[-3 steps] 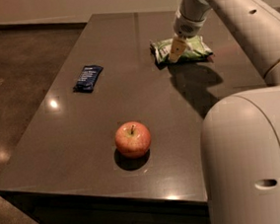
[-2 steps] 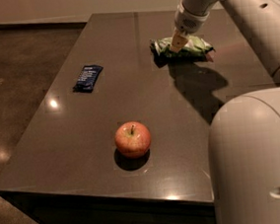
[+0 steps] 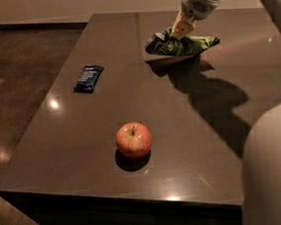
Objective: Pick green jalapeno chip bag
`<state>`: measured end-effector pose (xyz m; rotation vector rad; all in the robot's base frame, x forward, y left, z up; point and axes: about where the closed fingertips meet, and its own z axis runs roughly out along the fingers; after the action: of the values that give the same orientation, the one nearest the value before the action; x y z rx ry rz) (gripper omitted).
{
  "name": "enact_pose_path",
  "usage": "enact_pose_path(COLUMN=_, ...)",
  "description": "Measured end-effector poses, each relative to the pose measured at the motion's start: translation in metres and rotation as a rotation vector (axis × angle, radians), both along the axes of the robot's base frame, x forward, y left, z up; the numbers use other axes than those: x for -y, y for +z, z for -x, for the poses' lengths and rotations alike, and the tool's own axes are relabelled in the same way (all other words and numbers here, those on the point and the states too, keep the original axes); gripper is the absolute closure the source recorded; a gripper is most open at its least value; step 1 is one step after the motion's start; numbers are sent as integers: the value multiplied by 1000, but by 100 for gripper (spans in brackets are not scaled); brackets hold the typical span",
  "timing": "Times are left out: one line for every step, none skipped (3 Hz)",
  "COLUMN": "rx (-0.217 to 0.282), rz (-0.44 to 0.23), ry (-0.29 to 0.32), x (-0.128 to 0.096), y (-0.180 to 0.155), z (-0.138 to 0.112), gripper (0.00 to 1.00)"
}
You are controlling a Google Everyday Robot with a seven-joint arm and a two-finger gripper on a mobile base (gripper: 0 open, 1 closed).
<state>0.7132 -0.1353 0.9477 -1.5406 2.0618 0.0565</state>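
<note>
The green jalapeno chip bag [image 3: 196, 44] is crinkled and hangs a little above the dark table [image 3: 73, 141] at the far right, with its shadow on the surface below it. My gripper [image 3: 181, 31] comes down from the upper right and is shut on the bag's top edge near its middle. The tan fingers [image 3: 182, 27] press into the bag.
A red apple [image 3: 133, 139] stands near the table's front middle. A small dark-blue wrapped bar [image 3: 88, 78] lies at the left. My white body [image 3: 275, 171] fills the bottom right corner. The floor drops away left of the table edge.
The gripper has risen with the chip bag in it; the bag has left the table and its shadow now shows beneath it. Apple and blue bar have not moved.
</note>
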Motion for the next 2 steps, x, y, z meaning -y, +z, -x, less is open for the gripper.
enact_pose_path(rx=43, rz=-46, ry=46, x=-12, y=32, z=18, gripper=100)
enact_pose_path(rx=85, rz=-87, ry=103, x=-30, y=61, z=38, gripper=100)
